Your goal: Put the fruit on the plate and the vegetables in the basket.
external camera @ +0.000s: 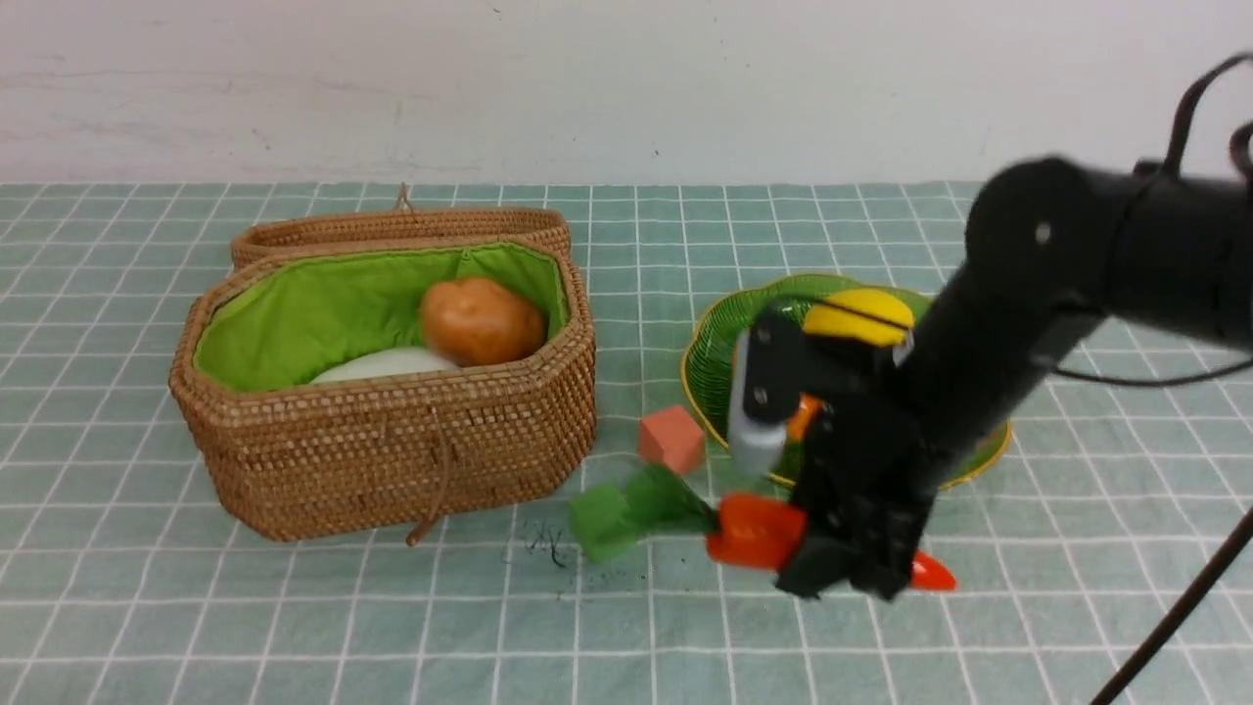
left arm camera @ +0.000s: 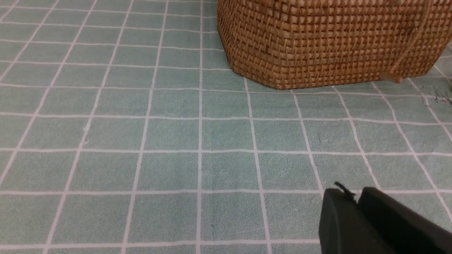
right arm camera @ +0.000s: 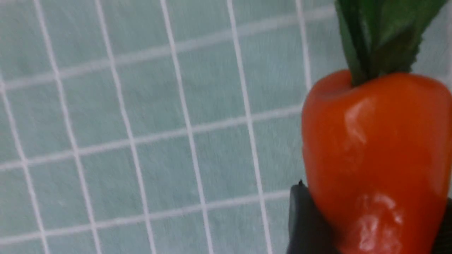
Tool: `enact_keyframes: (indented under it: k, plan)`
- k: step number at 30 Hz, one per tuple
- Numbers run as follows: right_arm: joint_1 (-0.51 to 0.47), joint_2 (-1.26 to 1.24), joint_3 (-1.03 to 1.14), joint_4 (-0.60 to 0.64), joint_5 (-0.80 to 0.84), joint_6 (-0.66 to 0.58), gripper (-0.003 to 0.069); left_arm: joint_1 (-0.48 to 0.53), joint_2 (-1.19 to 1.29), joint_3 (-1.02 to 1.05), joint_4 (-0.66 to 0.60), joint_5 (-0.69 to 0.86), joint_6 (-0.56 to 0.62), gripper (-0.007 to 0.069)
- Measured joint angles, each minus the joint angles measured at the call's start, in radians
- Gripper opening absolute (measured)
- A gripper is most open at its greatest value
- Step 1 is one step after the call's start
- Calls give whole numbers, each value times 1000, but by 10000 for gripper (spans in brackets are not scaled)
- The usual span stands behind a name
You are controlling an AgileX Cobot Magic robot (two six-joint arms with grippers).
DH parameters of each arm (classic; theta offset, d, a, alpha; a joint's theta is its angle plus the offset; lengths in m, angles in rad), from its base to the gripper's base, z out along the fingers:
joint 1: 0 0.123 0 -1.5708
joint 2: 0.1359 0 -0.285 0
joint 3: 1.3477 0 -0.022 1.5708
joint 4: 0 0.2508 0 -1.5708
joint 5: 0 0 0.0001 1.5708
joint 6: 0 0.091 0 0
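My right gripper (external camera: 850, 563) is shut on the orange-red carrot (external camera: 752, 530), which lies low over the cloth in front of the plate with its green leaves (external camera: 668, 499) pointing left. Up close, the carrot (right arm camera: 374, 155) sits between the dark fingers (right arm camera: 303, 218). The wicker basket (external camera: 392, 446) stands at left with its lid back; inside are the brown potato (external camera: 482, 320) and the white radish (external camera: 387, 364). The green plate (external camera: 713, 345) holds the yellow lemon (external camera: 858, 318); the arm hides its other contents. My left gripper (left arm camera: 355, 195) hovers shut over the cloth near the basket (left arm camera: 328, 42).
A salmon-pink cube (external camera: 672, 439) lies between the basket and the plate. A small green block (external camera: 599, 523) sits at the end of the carrot leaves. A white wall runs behind the table. The right arm (external camera: 1057, 284) crosses above the plate.
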Motion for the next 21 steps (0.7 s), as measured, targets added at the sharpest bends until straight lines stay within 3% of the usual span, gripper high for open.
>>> enact_keyframes:
  k: [5, 11, 18, 21]
  plan:
    - [18, 21, -273, 201, -17, -7, 347, 0, 0, 0, 0, 1, 0, 76]
    - [93, 159, -493, 402, -307, -118, 347, 0, 0, 0, 0, 1, 0, 78]
    - [140, 380, -495, 421, -529, -162, 347, 0, 0, 0, 0, 1, 0, 84]
    - [141, 420, -494, 420, -547, -162, 348, 0, 0, 0, 0, 1, 0, 88]
